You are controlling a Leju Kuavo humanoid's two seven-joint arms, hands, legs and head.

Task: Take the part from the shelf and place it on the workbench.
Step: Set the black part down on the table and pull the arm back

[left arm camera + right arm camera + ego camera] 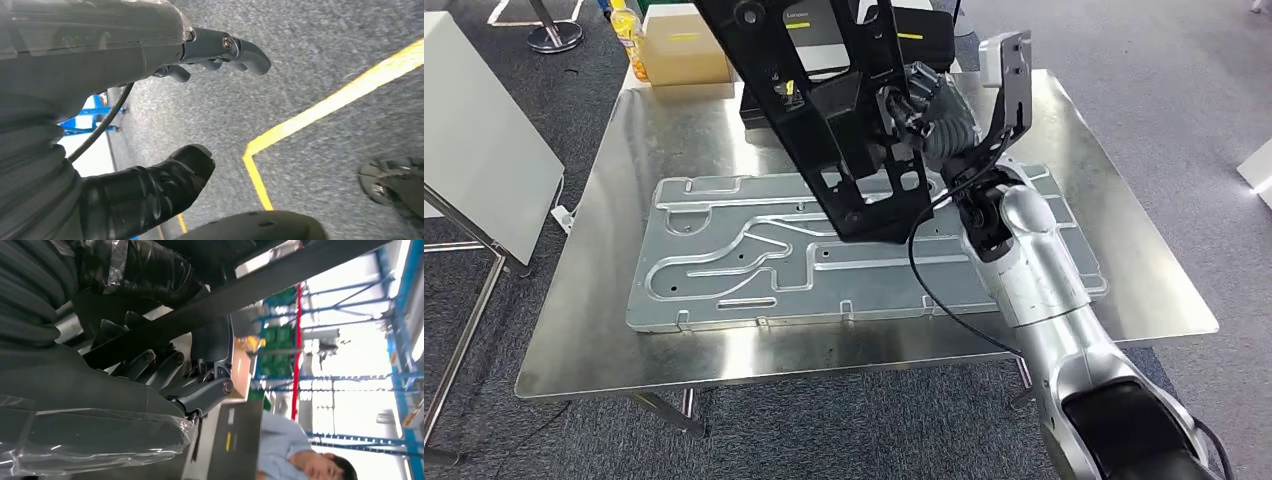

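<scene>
1. The part (824,110) is a long black metal bracket w/ cut-out holes. It hangs in the air above the worktop (604,330), not yet set down.
2. The right robot hand (914,115) grips the part near its lower half. In the right wrist view the dark fingers (165,370) are wrapped around a black bar of the part (280,275), so this hand is clamped on it.
3. Key relation: the long axis of the part runs at a slant, from the far top of the head view down toward the near right. Its lower end is over the grey pressed panel (724,260) which lies flat on the worktop.
4. The left robot hand (195,115) hangs over the carpet floor (320,50) w/ a yellow line (325,107); fingers apart, it holds nothing. So the right arm is the only one near the part.
5. Materials: the worktop is shiny steel sheet w/ reflections; the panel is matte grey metal w/ stamped ribs & grooves; the part is black painted, rigid, w/ sharp edges.
6. Judgement: the next move probably needs lowering & tilting the part flatter, onto the panel or on bare steel beside it.
</scene>
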